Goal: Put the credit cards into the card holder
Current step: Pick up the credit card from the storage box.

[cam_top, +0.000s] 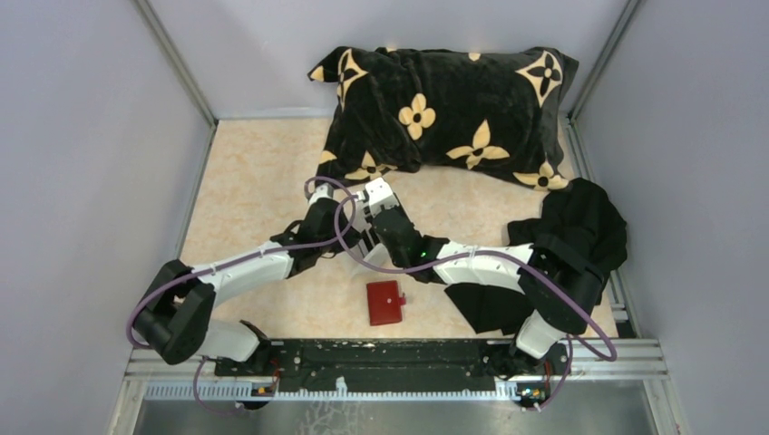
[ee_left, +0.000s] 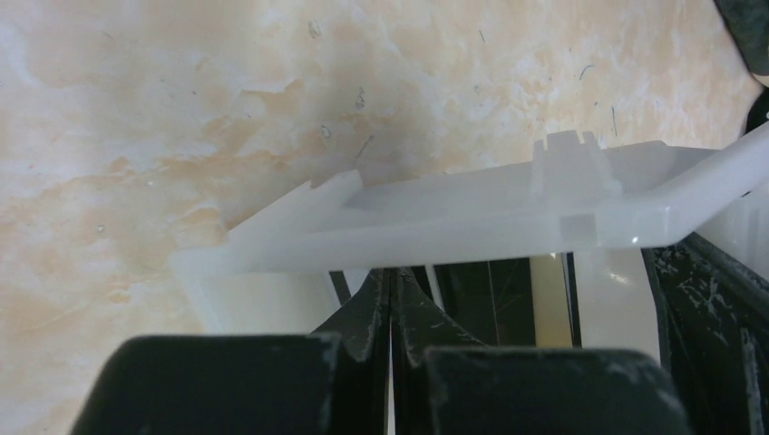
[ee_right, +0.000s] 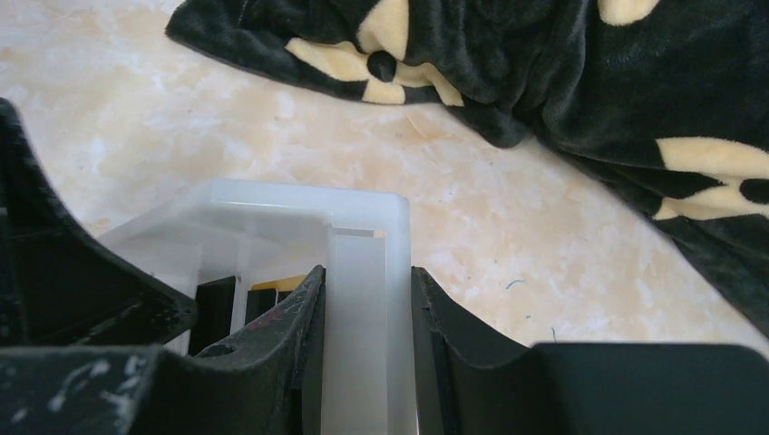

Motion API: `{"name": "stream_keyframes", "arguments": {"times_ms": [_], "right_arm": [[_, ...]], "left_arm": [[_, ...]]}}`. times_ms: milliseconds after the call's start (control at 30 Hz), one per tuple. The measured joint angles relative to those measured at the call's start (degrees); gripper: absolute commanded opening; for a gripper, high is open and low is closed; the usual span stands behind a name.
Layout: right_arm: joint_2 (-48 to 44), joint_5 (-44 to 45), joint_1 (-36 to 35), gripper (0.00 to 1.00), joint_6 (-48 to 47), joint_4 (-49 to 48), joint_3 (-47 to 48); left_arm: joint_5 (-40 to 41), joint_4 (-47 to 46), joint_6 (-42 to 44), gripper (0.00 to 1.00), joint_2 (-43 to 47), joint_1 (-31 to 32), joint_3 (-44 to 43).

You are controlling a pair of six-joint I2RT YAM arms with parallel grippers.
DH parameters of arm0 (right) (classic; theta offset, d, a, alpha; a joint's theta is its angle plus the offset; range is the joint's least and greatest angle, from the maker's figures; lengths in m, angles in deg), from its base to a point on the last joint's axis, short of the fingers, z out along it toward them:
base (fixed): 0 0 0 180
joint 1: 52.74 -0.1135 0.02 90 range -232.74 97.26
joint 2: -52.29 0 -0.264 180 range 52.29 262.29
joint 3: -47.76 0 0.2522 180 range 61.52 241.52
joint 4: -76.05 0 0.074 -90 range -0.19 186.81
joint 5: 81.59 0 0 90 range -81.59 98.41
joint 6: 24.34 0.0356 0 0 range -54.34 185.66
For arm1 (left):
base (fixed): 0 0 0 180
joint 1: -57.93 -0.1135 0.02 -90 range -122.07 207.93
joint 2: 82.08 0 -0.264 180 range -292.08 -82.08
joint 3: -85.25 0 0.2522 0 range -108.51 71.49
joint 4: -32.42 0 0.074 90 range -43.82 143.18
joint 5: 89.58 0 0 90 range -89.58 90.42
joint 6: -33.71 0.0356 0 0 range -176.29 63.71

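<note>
Evidently card-picking is underway: the right gripper (ee_right: 367,274) is clamping the white tray's (ee_right: 272,195) wall while the left gripper (ee_left: 392,279), closed tight, is probing the credit cards (ee_left: 481,299) inside, hold unclear, and next is needing to carry 1 to the red card holder (cam_top: 384,303) lying close by on the bench (cam_top: 254,181).

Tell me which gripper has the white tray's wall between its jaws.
The right gripper: its jaws straddle a corner wall of the tray. On the left gripper the jaws are pressed together, with no wall between them.
</note>
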Motion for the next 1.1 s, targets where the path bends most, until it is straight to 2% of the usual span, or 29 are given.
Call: {"name": "stream_keyframes", "arguments": {"times_ms": [400, 1100], "right_arm": [[0.1, -0.9, 2.8, 0.00, 2.9, 0.0, -0.3], [0.1, -2.7, 4.9, 0.00, 5.3, -0.5, -1.0]], "left_arm": [[2.3, 1.7, 0.8, 0.00, 2.0, -0.3, 0.6], [1.6, 1.8, 1.3, 0.00, 1.6, -0.6, 0.6]]}}
